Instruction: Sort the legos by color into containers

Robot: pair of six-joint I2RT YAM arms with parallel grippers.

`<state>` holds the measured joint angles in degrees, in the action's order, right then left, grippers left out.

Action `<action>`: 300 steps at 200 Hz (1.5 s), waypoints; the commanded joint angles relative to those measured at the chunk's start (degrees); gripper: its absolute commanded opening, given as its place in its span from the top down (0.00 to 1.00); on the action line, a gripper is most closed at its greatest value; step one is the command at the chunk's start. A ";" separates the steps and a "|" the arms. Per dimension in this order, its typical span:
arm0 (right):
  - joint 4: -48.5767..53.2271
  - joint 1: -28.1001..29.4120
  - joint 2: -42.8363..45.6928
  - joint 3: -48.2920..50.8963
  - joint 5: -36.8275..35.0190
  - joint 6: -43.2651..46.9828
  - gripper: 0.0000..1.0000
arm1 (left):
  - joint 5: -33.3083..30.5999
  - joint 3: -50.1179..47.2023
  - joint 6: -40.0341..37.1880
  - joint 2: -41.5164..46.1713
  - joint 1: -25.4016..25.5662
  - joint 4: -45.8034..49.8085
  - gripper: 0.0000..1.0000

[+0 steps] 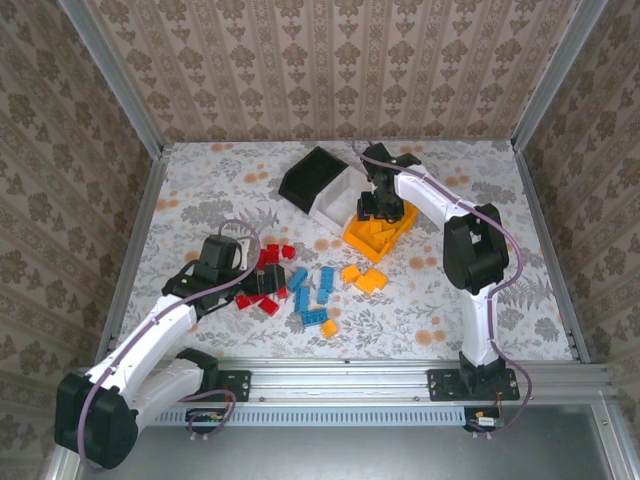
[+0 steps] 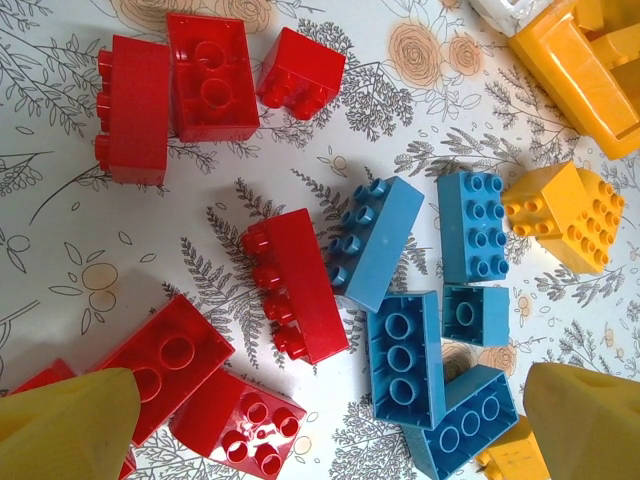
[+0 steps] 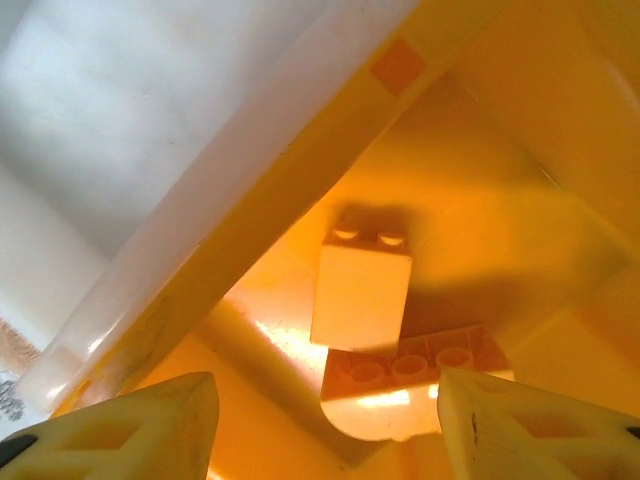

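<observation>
With right pincer (image 3: pixel 325 400) and left pincer (image 2: pixel 325 400) gaping empty, a careless lift could knock the orange brick (image 3: pixel 360 290) from the orange bin (image 3: pixel 520 120).

My left fingertips (image 2: pixel 65 425) are running off the bottom edge of the left wrist view. One is covering a corner of a red brick (image 2: pixel 165 365), and the other is hiding at most an edge of an orange brick (image 2: pixel 510 462). The orange bin (image 2: pixel 585 75) is getting cropped by the top right corner there, and the white bin (image 2: pixel 505 10) is showing as a bare sliver. From above, my right gripper (image 1: pixel 372 212) is masking part of the orange bin toward the table's far edge, its jaws too small to read. My right fingertips (image 3: pixel 150 425) are getting cut off below, and the white bin's wall is blurring beside them.
</observation>
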<state>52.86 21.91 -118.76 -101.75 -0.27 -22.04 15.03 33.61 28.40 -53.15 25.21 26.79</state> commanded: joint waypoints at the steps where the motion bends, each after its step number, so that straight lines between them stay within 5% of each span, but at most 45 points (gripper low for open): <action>1: 1.25 0.89 10.92 2.68 -1.45 -0.01 0.37 | 0.09 -0.54 0.99 0.22 0.46 0.11 0.00; 33: 1.43 6.89 23.49 16.16 0.28 -1.43 0.33 | -0.17 -0.71 0.99 0.56 0.46 0.10 0.00; 82: -8.51 23.65 36.42 39.08 6.26 -5.43 0.22 | 0.62 -0.31 0.69 -1.94 0.44 -1.89 0.00; 136: -13.21 36.75 28.58 41.22 5.48 -1.66 0.22 | 0.79 0.91 0.17 -1.75 0.47 -0.57 0.00; 208: -12.43 40.44 17.01 34.75 1.62 -0.95 0.29 | -0.96 -0.51 -0.08 2.78 0.37 3.07 0.00; 300: -13.84 40.62 14.44 35.75 -0.07 -3.62 0.54 | -0.69 -0.29 -0.26 2.50 -0.28 3.10 0.00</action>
<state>39.33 62.15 -103.63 -65.98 1.67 -24.64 14.57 33.50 28.53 -51.09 25.36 28.34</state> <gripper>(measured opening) 0.502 0.997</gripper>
